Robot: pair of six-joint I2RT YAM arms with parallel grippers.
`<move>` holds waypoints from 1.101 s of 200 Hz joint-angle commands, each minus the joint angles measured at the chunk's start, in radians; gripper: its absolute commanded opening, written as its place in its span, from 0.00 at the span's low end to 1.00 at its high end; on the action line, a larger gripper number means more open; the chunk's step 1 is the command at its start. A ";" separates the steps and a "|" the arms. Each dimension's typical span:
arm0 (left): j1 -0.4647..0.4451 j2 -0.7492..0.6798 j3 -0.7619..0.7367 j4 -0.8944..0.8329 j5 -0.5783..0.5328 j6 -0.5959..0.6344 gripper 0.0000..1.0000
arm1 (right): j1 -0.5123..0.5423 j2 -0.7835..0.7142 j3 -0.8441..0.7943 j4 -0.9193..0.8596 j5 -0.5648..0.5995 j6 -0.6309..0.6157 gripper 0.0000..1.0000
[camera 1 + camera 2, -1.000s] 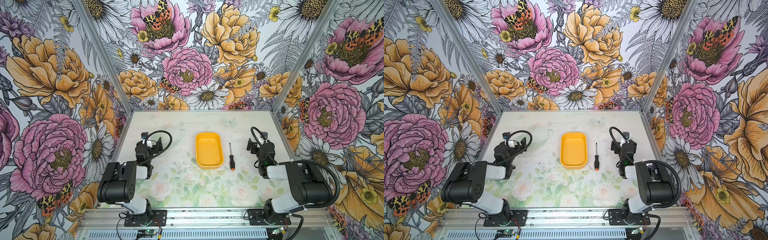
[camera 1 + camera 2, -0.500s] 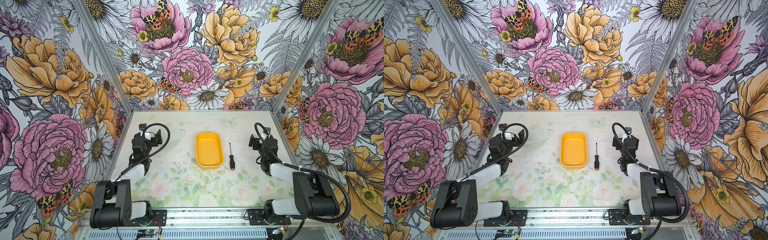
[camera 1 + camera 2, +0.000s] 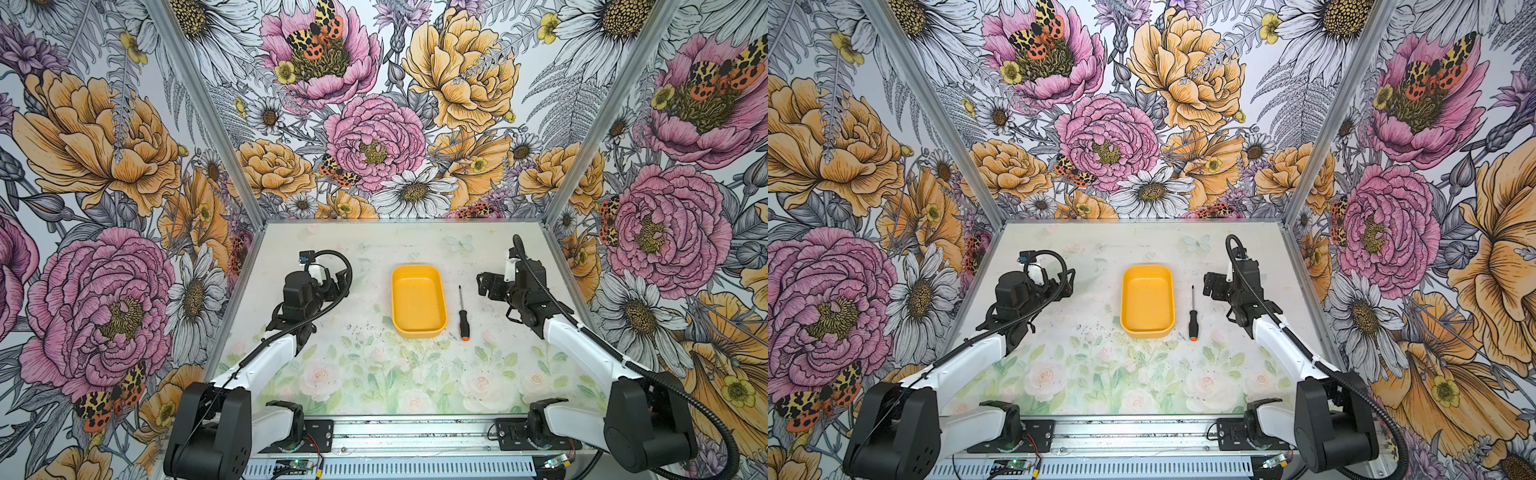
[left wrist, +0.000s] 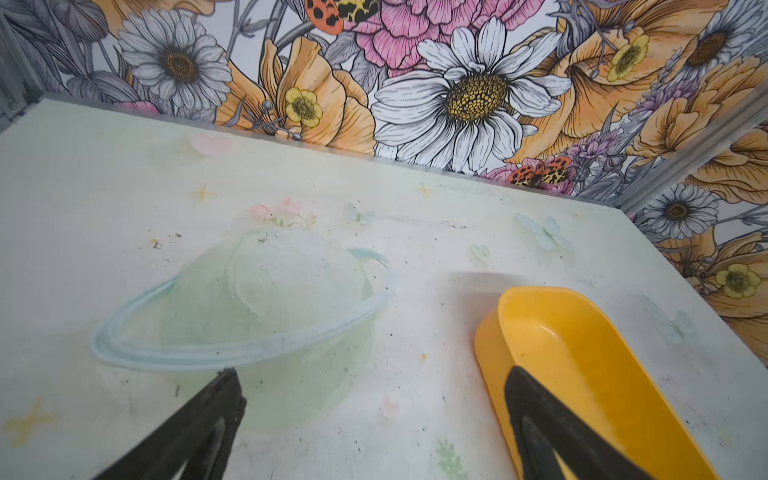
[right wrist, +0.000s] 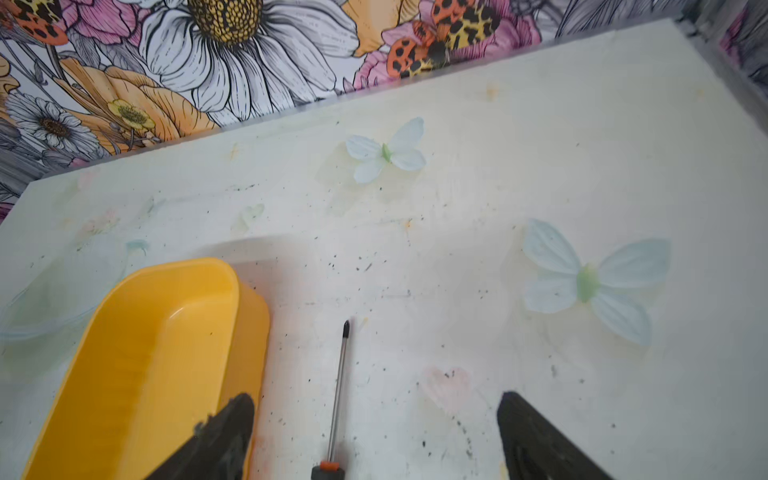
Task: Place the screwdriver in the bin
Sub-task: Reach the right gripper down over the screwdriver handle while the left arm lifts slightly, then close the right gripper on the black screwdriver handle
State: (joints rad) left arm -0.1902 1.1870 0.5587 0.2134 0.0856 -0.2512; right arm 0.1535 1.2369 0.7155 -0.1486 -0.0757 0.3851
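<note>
Above the pale printed table, I have both arms raised inside the flower-papered booth, and nothing is held yet. The bin sits empty mid-table, long side running near to far. The screwdriver lies flat on the table just right of the bin, parallel to its wall and apart from it, tip far, orange-capped handle near.

My right gripper hangs just right of the screwdriver's far half in both top views; in the right wrist view its fingers stand wide apart with the shaft lying between them. My left gripper is also spread, empty, left of the bin with one finger in front of the bin's rim in the left wrist view.

As I judge it, the step in hand is the reach. To do it well I would come back toward the thicker black handle rather than the thin shaft, keep the fingers straddling it across its length, descend straight until the tips nearly meet the table, then close. The bin wall is close on the left, so that finger needs room. Lift level, carry left, release low over the bin floor.

No brand, label or writing can be read on any item
</note>
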 commanded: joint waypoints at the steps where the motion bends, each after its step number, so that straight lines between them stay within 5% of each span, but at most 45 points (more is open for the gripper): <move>1: -0.041 0.016 0.051 -0.105 0.016 -0.062 0.99 | 0.041 0.018 0.013 -0.153 -0.028 0.083 0.92; 95: -0.069 0.062 0.080 -0.203 0.026 -0.116 0.99 | 0.246 0.175 0.069 -0.298 0.069 0.112 0.82; 220: -0.069 0.075 0.105 -0.300 0.023 -0.056 0.99 | 0.317 0.339 0.138 -0.358 0.138 0.122 0.62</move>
State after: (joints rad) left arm -0.2535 1.2530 0.6262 -0.0467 0.0986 -0.3416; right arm 0.4564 1.5471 0.8223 -0.4850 0.0307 0.4946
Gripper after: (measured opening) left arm 0.988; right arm 0.636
